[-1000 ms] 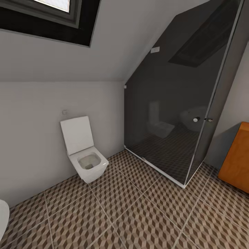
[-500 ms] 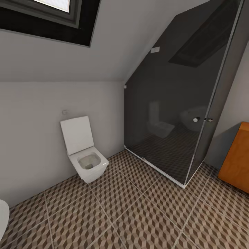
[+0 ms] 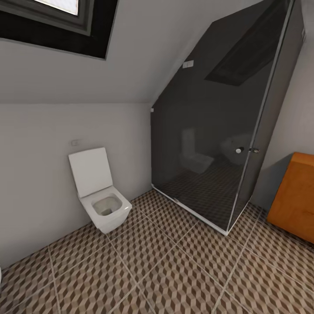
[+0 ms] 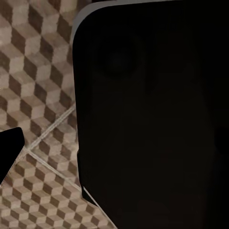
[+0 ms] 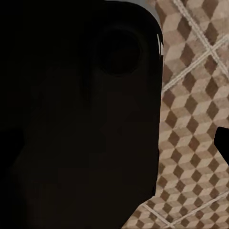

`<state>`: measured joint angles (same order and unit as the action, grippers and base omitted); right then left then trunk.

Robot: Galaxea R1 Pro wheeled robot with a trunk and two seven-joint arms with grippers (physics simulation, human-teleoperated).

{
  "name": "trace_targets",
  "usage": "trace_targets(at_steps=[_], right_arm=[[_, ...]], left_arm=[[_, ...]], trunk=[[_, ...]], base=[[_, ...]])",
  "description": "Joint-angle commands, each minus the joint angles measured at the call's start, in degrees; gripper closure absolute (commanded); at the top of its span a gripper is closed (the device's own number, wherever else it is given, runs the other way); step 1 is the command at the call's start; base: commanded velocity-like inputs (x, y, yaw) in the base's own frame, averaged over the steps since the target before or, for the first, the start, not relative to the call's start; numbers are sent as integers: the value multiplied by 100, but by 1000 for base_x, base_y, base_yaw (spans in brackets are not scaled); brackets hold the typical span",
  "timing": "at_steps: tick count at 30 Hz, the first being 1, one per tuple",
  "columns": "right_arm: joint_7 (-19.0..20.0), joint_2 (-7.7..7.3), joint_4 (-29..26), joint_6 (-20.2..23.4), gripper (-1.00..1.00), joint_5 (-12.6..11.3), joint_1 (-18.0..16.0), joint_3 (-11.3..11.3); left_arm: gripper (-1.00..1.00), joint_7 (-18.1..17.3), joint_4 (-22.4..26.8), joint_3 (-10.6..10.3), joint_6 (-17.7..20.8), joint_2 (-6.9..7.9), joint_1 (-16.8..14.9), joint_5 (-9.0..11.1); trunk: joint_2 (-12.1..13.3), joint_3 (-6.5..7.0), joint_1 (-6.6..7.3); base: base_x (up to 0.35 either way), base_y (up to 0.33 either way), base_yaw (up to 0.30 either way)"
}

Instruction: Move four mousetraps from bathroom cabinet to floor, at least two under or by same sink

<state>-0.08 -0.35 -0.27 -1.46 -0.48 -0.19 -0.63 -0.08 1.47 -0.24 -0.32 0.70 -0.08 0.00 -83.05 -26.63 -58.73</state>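
Note:
The orange-brown cabinet (image 3: 295,197) stands at the right edge of the head view, cut off by the frame, its front facing me. The bathroom floor (image 3: 165,270) of cube-pattern tiles spreads across the foreground. The mousetraps and the bathroom sink are out of view. In the left wrist view a big black part of the robot covers most of the picture, with floor tiles (image 4: 38,86) beside it and a dark tip (image 4: 9,148) at the edge. The right wrist view is alike: a black bulk, floor tiles (image 5: 191,119) and a dark tip (image 5: 223,143).
A white wall-hung toilet (image 3: 101,204) with its lid up is on the left wall. A dark glass shower enclosure (image 3: 209,144) fills the corner between the toilet and the cabinet. A sloped ceiling with a dark-framed window (image 3: 56,26) is above.
The whole head picture has shifted left, so the camera has turned right. More of the cabinet shows. Nothing in the room has moved.

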Motion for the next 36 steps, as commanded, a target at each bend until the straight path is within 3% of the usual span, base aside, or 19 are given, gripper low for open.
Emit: trace_targets(at_steps=[1,36], right_arm=[[-1,0,1,-18,-100,-7,-3,-6],[-1,0,1,-21,-100,-31,0,-16]], left_arm=[[-100,-1,2,-3,-3,1,-1,0],[-100,-1,2,-3,-3,1,-1,0]], trunk=[[-3,-2,0],[-3,118,0]], base=[[0,0,-214],[0,0,-250]])
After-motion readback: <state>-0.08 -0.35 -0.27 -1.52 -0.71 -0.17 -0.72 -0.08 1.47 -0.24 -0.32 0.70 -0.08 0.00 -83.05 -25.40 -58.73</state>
